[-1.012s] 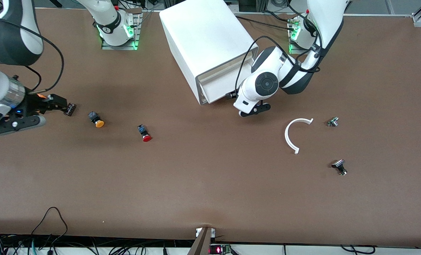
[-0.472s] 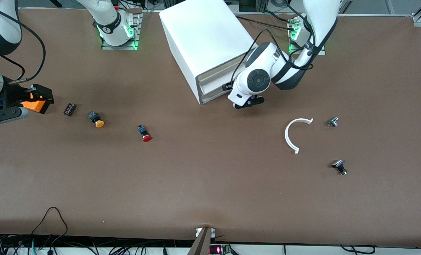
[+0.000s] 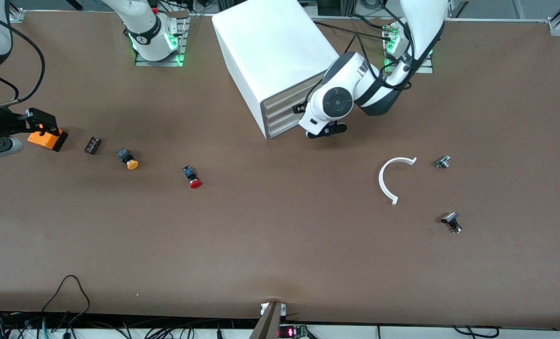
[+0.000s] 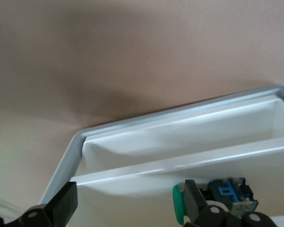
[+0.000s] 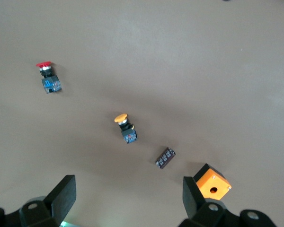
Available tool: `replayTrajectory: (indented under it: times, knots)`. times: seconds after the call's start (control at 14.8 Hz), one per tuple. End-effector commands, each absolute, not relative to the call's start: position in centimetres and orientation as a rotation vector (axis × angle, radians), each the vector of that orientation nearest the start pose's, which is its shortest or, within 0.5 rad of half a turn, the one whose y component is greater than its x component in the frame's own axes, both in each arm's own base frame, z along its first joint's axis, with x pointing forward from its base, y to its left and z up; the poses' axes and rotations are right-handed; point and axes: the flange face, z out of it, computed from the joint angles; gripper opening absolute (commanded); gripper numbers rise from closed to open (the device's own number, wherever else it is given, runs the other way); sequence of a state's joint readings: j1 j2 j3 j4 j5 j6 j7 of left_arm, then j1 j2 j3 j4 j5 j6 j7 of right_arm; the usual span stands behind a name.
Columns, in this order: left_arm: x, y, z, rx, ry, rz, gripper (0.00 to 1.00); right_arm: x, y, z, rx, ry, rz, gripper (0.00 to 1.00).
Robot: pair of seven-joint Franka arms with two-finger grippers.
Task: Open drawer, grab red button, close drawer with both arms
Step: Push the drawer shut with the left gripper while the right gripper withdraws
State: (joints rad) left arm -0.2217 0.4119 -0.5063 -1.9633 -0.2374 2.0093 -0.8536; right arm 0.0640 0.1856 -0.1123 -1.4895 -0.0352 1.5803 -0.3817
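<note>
The red-capped button (image 3: 194,178) lies on the brown table, nearer the front camera than the white cabinet (image 3: 270,47); the right wrist view shows the button (image 5: 48,75) too. The cabinet's cream drawer fronts sit stacked, one drawer (image 3: 283,100) still partly open. My left gripper (image 3: 300,109) is right at those fronts, open, with part of the open drawer between its fingers (image 4: 66,204). My right gripper (image 3: 37,123) hangs open and empty over the right arm's end of the table; its wrist view (image 5: 130,196) shows bare table between the fingers.
An orange box (image 3: 46,139), a black terminal strip (image 3: 93,145) and an orange-capped button (image 3: 129,160) lie near the right gripper. A white curved piece (image 3: 408,161) and two black-and-silver parts (image 3: 443,162) (image 3: 451,222) lie toward the left arm's end. A green-capped button (image 4: 180,204) sits in a drawer.
The left arm is pushing the open drawer back into the cabinet. The right gripper has drawn away from the terminal strip toward the table's end, uncovering the orange box.
</note>
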Motion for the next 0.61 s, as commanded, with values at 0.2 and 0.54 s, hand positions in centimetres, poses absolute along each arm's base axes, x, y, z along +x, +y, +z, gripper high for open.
replayTrajectory:
  times: [0.2,0.54]
  knots:
    - [52.1,-29.6,34.3,-3.182,-0.612,0.576,1.0,59.3,-3.1,57.6,-3.116,-0.557,0.161,1.0]
    - [56.1,-21.3,41.0,-3.227,-0.605,0.27,1.0,58.8,-3.8,58.8,-3.122,-0.567,0.145,1.0]
